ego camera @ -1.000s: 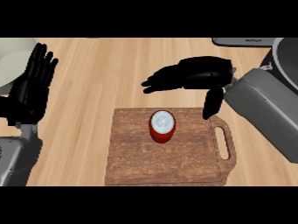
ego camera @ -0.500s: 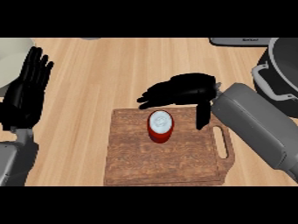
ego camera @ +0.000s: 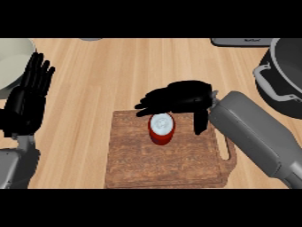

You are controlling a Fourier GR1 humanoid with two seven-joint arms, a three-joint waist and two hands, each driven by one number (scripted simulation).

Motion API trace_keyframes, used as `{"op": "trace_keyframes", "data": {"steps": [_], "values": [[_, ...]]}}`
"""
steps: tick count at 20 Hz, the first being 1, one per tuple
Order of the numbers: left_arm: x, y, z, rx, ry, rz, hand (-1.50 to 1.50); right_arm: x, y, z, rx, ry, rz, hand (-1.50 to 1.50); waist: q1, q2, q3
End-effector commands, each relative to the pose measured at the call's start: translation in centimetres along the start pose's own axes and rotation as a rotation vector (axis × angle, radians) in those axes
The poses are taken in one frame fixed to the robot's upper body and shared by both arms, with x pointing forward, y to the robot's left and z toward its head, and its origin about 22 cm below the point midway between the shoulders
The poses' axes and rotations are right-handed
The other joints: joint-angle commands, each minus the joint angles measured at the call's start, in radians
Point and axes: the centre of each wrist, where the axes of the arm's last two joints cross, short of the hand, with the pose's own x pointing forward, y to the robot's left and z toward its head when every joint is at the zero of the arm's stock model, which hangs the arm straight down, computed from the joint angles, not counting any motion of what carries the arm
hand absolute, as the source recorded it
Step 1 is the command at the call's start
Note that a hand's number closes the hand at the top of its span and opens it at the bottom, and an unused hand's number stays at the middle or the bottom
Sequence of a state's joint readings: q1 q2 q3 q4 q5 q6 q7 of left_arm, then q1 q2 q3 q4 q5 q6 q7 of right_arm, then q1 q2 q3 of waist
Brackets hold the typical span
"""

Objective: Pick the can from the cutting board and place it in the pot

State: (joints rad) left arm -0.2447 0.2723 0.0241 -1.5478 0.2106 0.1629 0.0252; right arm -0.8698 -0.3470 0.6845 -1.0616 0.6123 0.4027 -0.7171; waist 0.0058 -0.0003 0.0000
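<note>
A red can (ego camera: 161,130) with a white top stands upright on the brown wooden cutting board (ego camera: 169,164). My right hand (ego camera: 181,98) hovers just beyond and above it, fingers relaxed and spread over the can's far side, thumb hanging down to the can's right; nothing is held. The dark grey pot (ego camera: 296,75) with a side handle sits at the right edge. My left hand (ego camera: 29,97) rests open at the left, fingers up.
A pale cream bowl (ego camera: 3,62) sits at the far left, behind my left hand. A grey appliance edge (ego camera: 241,41) shows at the top right. Light wooden counter (ego camera: 107,84) lies between the board and the bowl.
My right hand has moved left and toward me, from near the pot to directly over the can's far side. The can and the left hand have stayed put.
</note>
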Motion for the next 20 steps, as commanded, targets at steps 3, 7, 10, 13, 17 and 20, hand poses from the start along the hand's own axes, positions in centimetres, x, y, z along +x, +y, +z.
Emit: {"op": "trace_keyframes", "data": {"steps": [3,7,10,13,17,20], "values": [[-0.8,-0.7,0.1,-0.011,-0.006,-0.006,0.0,-1.2,2.5,-1.6,0.038,0.003,-0.031,-1.5,0.002,0.002,0.0],[2.1,-0.4,-0.4,-0.005,-0.001,-0.013,0.0,-1.0,4.1,-3.8,0.034,-0.004,-0.045,-1.5,0.005,0.001,0.0],[0.3,-0.9,0.1,0.008,-0.004,-0.002,0.0,-1.4,3.8,-4.7,0.06,-0.034,-0.038,-1.5,0.006,0.002,0.0],[-1.3,-0.5,0.5,-0.024,-0.006,0.018,0.0,-1.6,6.2,-4.8,0.064,-0.04,-0.048,-1.5,0.005,0.003,0.0],[0.3,0.8,-0.6,-0.013,-0.005,0.003,0.0,-0.3,6.5,-6.9,0.08,-0.072,-0.054,-1.5,0.003,0.002,0.0],[-1.3,-0.2,-0.7,-0.009,-0.001,0.003,0.0,0.1,6.1,-7.2,0.073,-0.206,0.031,1.5,0.005,0.005,0.0]]}}
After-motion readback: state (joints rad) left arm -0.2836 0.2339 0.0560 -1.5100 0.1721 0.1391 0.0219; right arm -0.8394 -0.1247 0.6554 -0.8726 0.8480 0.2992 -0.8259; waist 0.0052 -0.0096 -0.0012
